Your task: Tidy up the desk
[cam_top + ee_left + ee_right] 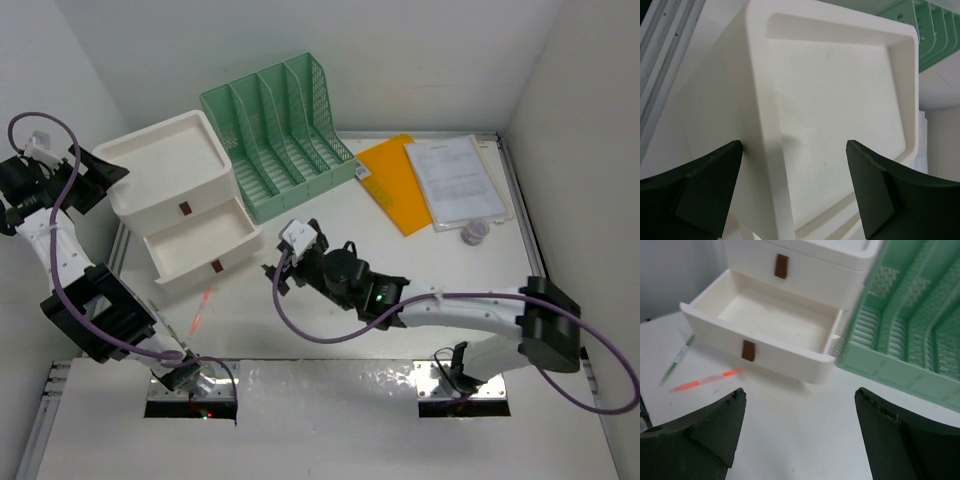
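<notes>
Worktop (330,310): underlies everything, rails at its edges. Risk: left claw (795,150), wide and empty, straddles the rim of the box (165,165); lowering could jam or shove it. Risk: right claw (800,392), wide and empty, faces the open drawer (770,320); a sweep could scatter the red pen (705,381). Left arm reaches far-left; right arm stretches across the centre.
</notes>
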